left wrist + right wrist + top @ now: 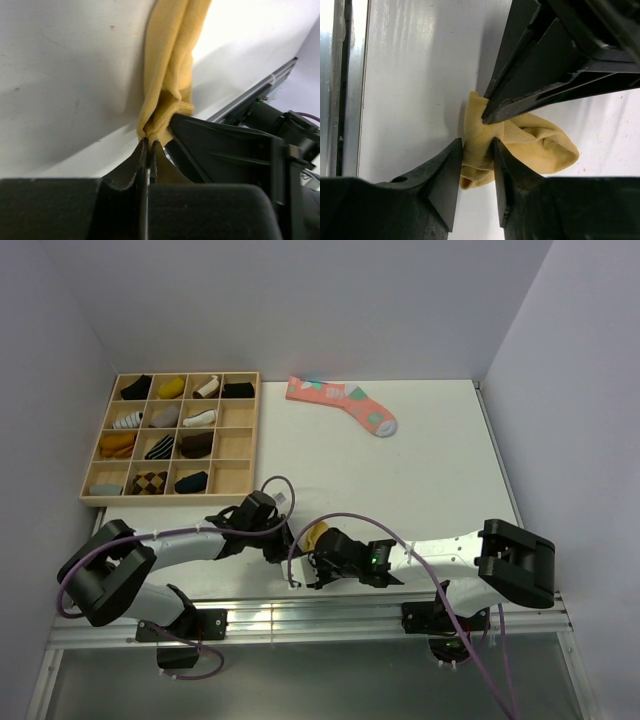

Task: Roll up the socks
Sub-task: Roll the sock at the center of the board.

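Note:
The mustard-tan sock (316,532) lies bunched at the table's near edge between both grippers. In the left wrist view it (170,75) stretches away from my left gripper (149,141), which is shut on one end. In the right wrist view my right gripper (476,150) is closing on a folded bunch of the sock (530,142), with the left gripper's fingers (545,75) pinching it just above. In the top view the left gripper (290,538) and right gripper (318,548) nearly touch. Black socks are in the tray at the back left.
A wooden divided tray (255,430) holding several rolled socks stands at the back left. A long pink sock with teal patches (345,405) lies at the back centre. An aluminium rail (300,620) runs along the near edge, close to both grippers.

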`<state>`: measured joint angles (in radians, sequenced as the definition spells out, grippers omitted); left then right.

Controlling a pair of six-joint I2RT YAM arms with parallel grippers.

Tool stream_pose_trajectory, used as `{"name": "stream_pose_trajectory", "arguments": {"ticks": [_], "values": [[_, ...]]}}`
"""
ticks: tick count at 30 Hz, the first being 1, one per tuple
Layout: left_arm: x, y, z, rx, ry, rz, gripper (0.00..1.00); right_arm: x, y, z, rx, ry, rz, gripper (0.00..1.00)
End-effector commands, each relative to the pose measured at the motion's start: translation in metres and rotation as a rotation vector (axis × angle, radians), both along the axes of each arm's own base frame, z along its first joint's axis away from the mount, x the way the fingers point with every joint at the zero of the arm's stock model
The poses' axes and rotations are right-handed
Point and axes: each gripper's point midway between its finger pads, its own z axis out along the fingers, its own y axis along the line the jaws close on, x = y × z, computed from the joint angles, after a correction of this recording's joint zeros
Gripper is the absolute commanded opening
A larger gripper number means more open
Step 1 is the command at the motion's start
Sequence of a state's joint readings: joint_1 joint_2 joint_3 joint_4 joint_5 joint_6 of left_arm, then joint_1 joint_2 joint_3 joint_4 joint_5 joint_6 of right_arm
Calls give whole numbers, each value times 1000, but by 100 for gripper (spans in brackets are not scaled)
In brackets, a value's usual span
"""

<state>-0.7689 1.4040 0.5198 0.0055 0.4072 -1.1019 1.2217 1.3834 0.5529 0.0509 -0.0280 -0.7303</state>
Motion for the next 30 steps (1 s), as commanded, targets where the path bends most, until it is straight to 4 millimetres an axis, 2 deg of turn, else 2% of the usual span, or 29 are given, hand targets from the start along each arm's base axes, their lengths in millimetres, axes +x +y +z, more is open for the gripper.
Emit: {"name": "stream_pose_trajectory", "arguments": {"ticks": [1,5,6,7,8,9,10,11,12,13,15,16,18,20,21,22,23,24,25,26,27,28,30], "values": [[3,-10,23,-96,-29,1,0,3,5,4,2,-10,-7,38],[3,-11,29,-126,-28,14,1,-4,5,9,-13,37,3,30],[5,-14,34,-147,-39,23,1,-4,11,16,-3,51,6,24],[4,-11,32,-151,-33,34,1,-11,6,11,-34,103,24,22],[4,-12,33,-161,-34,42,2,-14,6,13,-33,139,27,21],[5,-11,37,-174,-34,62,2,-8,7,19,-23,164,12,18],[3,-10,36,-185,-35,70,2,-17,3,17,-41,232,35,17],[4,-10,38,-197,-26,90,2,-17,2,19,-42,263,35,15],[4,-10,38,-204,-24,102,2,-15,6,27,-26,285,38,15],[4,-9,40,-220,-35,115,2,-13,-4,23,-59,339,20,15],[4,-8,41,-237,-30,140,3,-16,0,31,-45,421,48,14],[6,-8,41,-231,-42,151,4,-16,-11,24,-91,478,26,14],[7,-8,40,-212,-55,169,10,-18,-8,29,-96,537,63,13],[5,-8,42,-210,-75,182,14,-20,-19,19,-152,622,55,13],[5,-8,42,-209,-79,188,15,-18,-13,26,-142,650,73,13],[2,-7,41,-210,-83,192,15,-25,-22,16,-207,732,61,13],[4,-5,40,-208,-90,216,16,-20,-25,14,-217,763,60,13],[4,-5,40,-210,-95,223,16,-16,-19,21,-203,796,73,13],[2,-3,38,-210,-98,229,16,-21,-26,12,-254,871,56,13],[1,-3,38,-212,-100,236,16,-19,-27,11,-258,896,59,13],[3,-2,37,-210,-109,258,15,-9,-24,15,-240,914,44,13],[-2,-1,34,-201,-110,258,15,-12,-28,10,-270,974,37,13],[0,1,32,-187,-126,292,15,2,-25,10,-259,993,-8,13]]}}
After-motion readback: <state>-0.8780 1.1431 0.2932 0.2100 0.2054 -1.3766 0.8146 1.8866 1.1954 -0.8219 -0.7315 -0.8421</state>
